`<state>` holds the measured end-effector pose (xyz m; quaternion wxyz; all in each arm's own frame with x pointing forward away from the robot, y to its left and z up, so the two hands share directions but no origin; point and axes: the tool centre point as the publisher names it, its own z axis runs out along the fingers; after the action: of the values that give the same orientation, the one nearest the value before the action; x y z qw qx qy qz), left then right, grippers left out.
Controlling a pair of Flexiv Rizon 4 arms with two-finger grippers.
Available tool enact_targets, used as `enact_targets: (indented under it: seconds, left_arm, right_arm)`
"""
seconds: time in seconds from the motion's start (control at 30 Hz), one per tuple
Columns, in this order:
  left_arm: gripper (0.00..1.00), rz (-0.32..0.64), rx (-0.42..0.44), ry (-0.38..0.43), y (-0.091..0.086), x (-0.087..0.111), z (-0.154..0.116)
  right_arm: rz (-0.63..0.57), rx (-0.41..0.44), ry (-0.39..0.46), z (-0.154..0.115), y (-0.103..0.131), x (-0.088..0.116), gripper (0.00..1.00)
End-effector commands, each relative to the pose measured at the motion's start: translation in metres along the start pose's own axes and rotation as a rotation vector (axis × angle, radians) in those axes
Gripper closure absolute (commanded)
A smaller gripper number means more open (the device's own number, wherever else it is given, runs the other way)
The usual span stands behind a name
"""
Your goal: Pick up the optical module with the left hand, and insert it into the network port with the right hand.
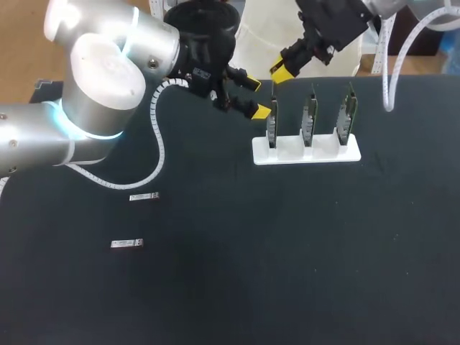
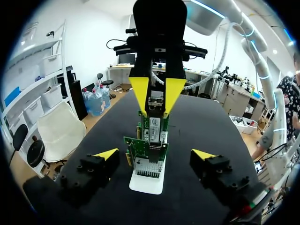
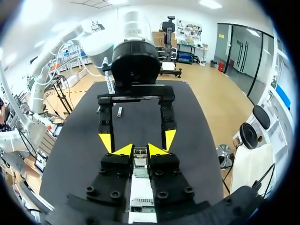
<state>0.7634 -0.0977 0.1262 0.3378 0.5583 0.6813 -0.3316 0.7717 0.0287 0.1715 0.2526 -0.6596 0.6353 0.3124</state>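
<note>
1. Leaving a spare (image 1: pixel 127 244) and a second spare (image 1: pixel 144 195) lying flat on the near part of the dark table (image 1: pixel 287 273), well apart from the rack (image 1: pixel 305 154).
2. Hovering the left gripper (image 1: pixel 255 98) just beside the rack's left end, jaws standing wide apart and gripping nothing. Judging its share of the task, the pick-up and hand-over, as done.
3. Holding three green cards upright, side by side, in the white rack, with the end card (image 1: pixel 272 122) standing nearest both grippers.
4. Clamping the right gripper (image 1: pixel 282 70) on the module (image 2: pixel 156 105), with yellow tips pressing it from two sides, right above that end card.
5. Judging insertion as the only step left. Not showing plainly whether the module's lower end is entering the port or only lining up over it, and not showing the port itself clearly.
6. Showing the module as a small silvery metal block, pointing down toward the card's top edge and mostly hidden between the yellow tips.
</note>
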Motion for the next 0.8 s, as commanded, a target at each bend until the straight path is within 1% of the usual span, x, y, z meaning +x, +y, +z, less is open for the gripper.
enact_targets:
  seconds: [0.03, 0.3, 0.8]
  left_arm:
    - [0.0, -0.001, 0.002, 0.006, 0.0009, -0.001, 0.0006]
    - [0.0, -0.001, 0.002, 0.006, 0.0009, -0.001, 0.0006]
    - [0.0, -0.001, 0.002, 0.006, 0.0009, -0.001, 0.0006]
  right_arm:
    - [0.0, -0.004, 0.0, 0.0017, -0.0004, 0.0006, 1.0]
    - [0.0, -0.013, 0.008, 0.0046, 0.0014, 0.0028, 1.0]
    - [0.013, -0.005, 0.013, 0.0064, 0.0019, 0.0076, 1.0]
